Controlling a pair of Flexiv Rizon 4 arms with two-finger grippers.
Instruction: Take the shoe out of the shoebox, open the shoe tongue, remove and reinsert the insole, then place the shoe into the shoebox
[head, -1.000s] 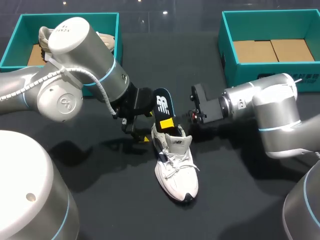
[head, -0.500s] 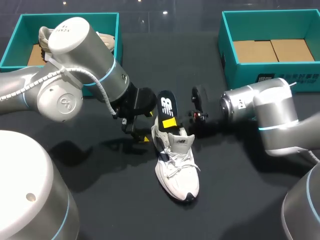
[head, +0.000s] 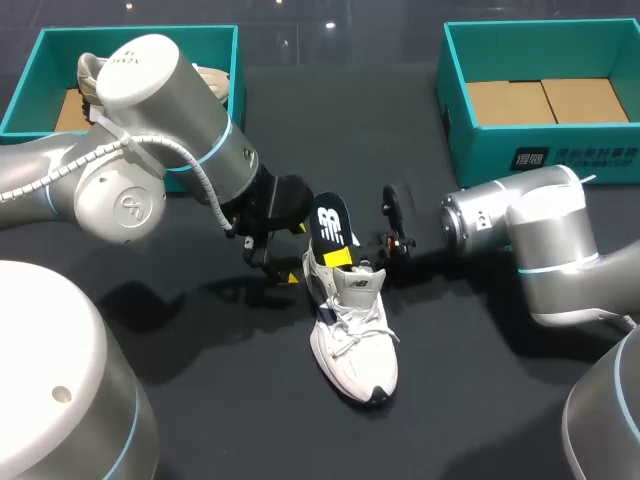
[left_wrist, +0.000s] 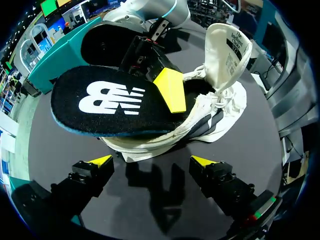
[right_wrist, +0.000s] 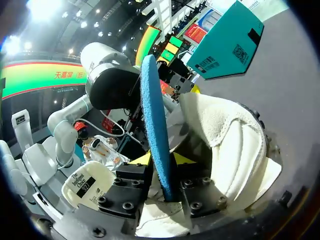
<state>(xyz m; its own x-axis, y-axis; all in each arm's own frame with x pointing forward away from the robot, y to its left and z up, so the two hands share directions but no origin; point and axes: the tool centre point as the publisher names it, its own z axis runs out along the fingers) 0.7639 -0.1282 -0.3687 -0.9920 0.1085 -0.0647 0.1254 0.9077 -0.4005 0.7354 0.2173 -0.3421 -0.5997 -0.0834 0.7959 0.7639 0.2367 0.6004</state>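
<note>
the insole (head: 333, 222) is clenched by the right claw (right_wrist: 162, 160), its end tucked in the shoe (head: 352, 345); the left claw (left_wrist: 152, 161) is held released, shoe just ahead; left box (head: 40, 60) and right box (head: 458, 115) are set well behind.

You have the white shoe (head: 352, 335) resting sole-down on the table (head: 480, 400), toe toward the near edge and tongue (left_wrist: 227, 47) pulled up. Its insole (head: 331, 222), black on top with a white logo and blue underneath, juts from the heel opening. The teal shoebox (head: 455, 110) sits far right, well apart.
</note>
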